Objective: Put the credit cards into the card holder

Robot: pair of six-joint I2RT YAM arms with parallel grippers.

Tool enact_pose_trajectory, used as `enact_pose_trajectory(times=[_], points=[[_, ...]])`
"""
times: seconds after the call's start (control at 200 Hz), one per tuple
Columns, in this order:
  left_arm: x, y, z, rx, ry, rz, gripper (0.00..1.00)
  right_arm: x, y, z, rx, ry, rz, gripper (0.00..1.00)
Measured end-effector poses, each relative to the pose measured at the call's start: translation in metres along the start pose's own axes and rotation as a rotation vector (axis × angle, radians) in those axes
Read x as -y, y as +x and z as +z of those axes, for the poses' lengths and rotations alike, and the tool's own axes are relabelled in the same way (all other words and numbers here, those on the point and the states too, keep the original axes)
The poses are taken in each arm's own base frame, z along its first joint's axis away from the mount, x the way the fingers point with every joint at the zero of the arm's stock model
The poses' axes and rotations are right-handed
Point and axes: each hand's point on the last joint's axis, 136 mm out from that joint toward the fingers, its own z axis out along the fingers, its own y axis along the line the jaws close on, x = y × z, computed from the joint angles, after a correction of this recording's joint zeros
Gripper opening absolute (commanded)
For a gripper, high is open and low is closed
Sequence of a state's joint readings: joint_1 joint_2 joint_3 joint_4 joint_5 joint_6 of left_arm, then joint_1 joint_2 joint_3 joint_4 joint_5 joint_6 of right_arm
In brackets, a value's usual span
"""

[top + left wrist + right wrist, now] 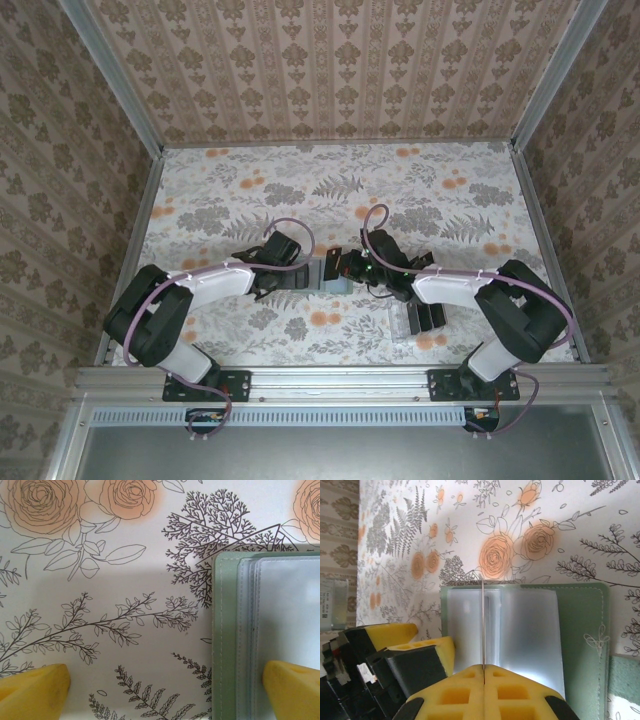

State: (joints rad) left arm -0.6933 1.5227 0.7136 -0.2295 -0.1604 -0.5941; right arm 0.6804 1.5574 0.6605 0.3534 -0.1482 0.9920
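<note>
Black credit cards (428,315) seemingly left in clear rack (400,326), near edge. Further in, one card (483,625) pinched edge-on by right end effector (484,672) over opened card holder (580,630) mid-table, not yet slotted. Left end effector (165,682) spread wide at holder edge.

Robot test cell in a lab.
Floral tabletop (300,175) boxed by damask-patterned walls (330,70), aluminium framing (340,379) along the edges.
</note>
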Motion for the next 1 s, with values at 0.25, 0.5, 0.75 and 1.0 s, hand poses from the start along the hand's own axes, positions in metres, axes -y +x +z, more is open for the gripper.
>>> enact_pose_trajectory(times=[0.25, 0.5, 0.75, 1.0], points=[[0.0, 0.0, 0.0, 0.0, 0.0, 0.0, 1.0, -0.003, -0.003, 0.004, 0.044, -0.065, 0.003, 0.0], [0.0, 0.0, 0.0, 0.0, 0.0, 0.0, 1.0, 0.001, -0.003, 0.008, 0.068, -0.084, 0.016, 0.0], [0.0, 0.0, 0.0, 0.0, 0.0, 0.0, 1.0, 0.01, 0.0, 0.013, 0.075, -0.077, 0.022, 0.0], [0.0, 0.0, 0.0, 0.0, 0.0, 0.0, 1.0, 0.012, 0.0, 0.016, 0.082, -0.079, 0.028, 0.0]])
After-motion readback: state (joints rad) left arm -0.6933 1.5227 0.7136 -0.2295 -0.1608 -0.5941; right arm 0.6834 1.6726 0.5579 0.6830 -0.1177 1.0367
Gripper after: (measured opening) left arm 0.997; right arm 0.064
